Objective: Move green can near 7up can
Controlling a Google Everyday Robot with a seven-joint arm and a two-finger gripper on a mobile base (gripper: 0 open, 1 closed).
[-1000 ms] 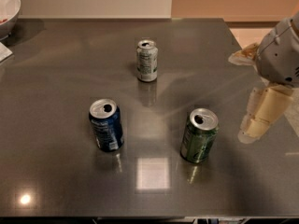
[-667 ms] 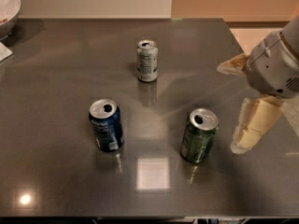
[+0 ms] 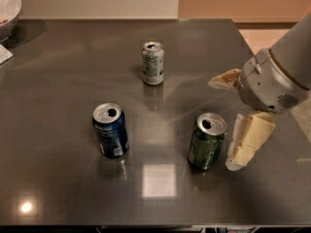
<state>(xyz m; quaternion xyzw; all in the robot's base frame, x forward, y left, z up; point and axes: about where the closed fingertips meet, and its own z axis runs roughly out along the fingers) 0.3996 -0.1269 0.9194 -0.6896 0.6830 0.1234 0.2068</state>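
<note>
Green can [image 3: 206,142] stands upright, gripper [image 3: 222,125] just beside it.

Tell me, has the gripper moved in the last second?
Yes. The gripper has shifted left, open, toward the green can, which has stayed put.

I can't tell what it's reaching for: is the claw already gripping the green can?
No: the open claw sits beside the green can, which stands ungripped on the table.
</note>
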